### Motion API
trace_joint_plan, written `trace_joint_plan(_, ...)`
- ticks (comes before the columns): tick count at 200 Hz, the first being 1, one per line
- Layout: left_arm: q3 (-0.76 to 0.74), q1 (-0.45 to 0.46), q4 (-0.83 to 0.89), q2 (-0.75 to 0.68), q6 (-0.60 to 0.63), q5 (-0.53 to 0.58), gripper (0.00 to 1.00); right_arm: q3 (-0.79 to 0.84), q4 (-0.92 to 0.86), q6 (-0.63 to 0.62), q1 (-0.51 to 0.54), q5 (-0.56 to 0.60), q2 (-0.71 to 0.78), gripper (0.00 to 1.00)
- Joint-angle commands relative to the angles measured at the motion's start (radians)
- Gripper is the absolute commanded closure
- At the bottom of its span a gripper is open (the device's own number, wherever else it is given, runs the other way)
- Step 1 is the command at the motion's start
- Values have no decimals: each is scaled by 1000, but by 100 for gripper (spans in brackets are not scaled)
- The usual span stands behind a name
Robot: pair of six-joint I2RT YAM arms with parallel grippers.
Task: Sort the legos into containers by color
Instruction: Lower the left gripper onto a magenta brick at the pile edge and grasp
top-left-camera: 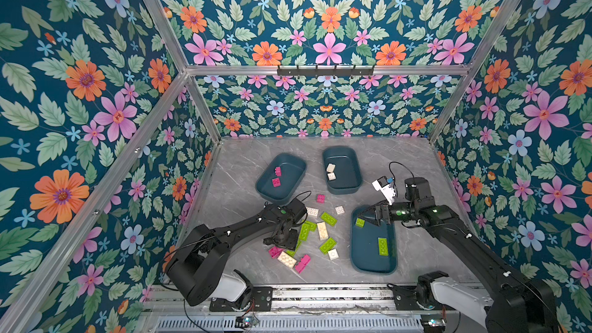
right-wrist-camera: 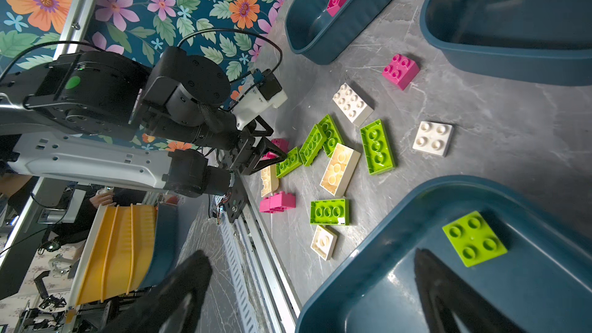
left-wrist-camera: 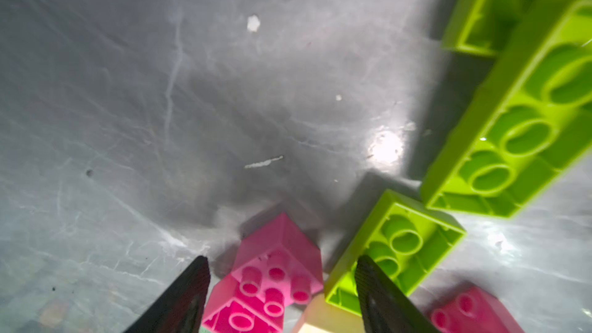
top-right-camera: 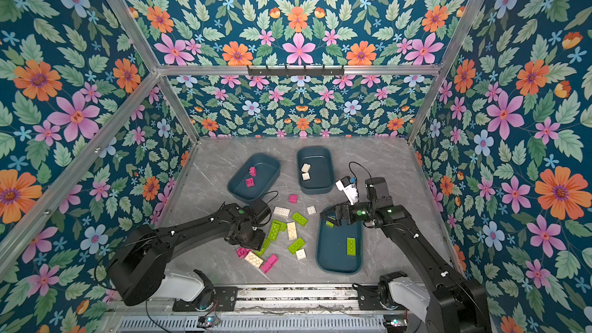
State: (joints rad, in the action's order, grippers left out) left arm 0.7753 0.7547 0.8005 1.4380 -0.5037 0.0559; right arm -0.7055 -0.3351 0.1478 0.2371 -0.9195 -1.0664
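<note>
Loose legos (top-left-camera: pixel 322 230) lie clustered on the table (top-left-camera: pixel 243 171) between the three containers (top-left-camera: pixel 344 191). Left gripper (left-wrist-camera: pixel 281 258) straddles a pink brick (left-wrist-camera: pixel 278 245), jaws apart, not clamped. Right gripper (right-wrist-camera: pixel 309 253) hangs wide open and empty over the green-brick container (right-wrist-camera: pixel 394 216).

Three tubs (top-left-camera: pixel 347 171) out there. Green bricks (top-left-camera: pixel 329 218): I count seven. White bricks (top-left-camera: pixel 322 230): seven too. Pink bricks (top-left-camera: pixel 320 198): five for sure, one clump could be a pair. Two arms (top-left-camera: pixel 240 232).

Loose legos (top-left-camera: pixel 322 230) on table (top-left-camera: pixel 243 161) between three containers (top-left-camera: pixel 368 259), a few inside each.
</note>
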Motion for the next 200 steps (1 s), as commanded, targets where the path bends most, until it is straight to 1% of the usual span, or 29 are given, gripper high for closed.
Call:
trace_joint_plan(1, -8, -2, 14, 6, -52, 27, 28, 6, 1, -4, 1, 8, 14, 1)
trace_joint_plan(25, -16, -2, 16, 0, -78, 58, 28, 17, -2, -4, 1, 11, 22, 1)
trace_joint_plan(62, 2, -4, 32, -10, -93, 77, 28, 18, -5, -4, 1, 11, 25, 1)
trace_joint_plan(87, 17, -5, 40, -37, -110, 71, 29, 20, -7, -2, 1, 12, 28, 1)
trace_joint_plan(92, 23, -6, 72, -40, -111, 67, 29, 20, -7, -1, 1, 11, 28, 1)
trace_joint_plan(108, 31, -5, 83, -53, -118, 51, 29, 21, -6, 0, 1, 10, 26, 1)
trace_joint_plan(142, -5, -5, 83, -54, -119, 32, 30, 21, -1, 7, 0, 6, 26, 1)
trace_joint_plan(166, -13, -6, 94, -66, -129, 42, 36, 24, -7, 7, 0, 9, 34, 1)
trace_joint_plan(200, -27, -6, 68, -53, -127, 30, 38, 28, -8, 7, 0, 7, 35, 1)
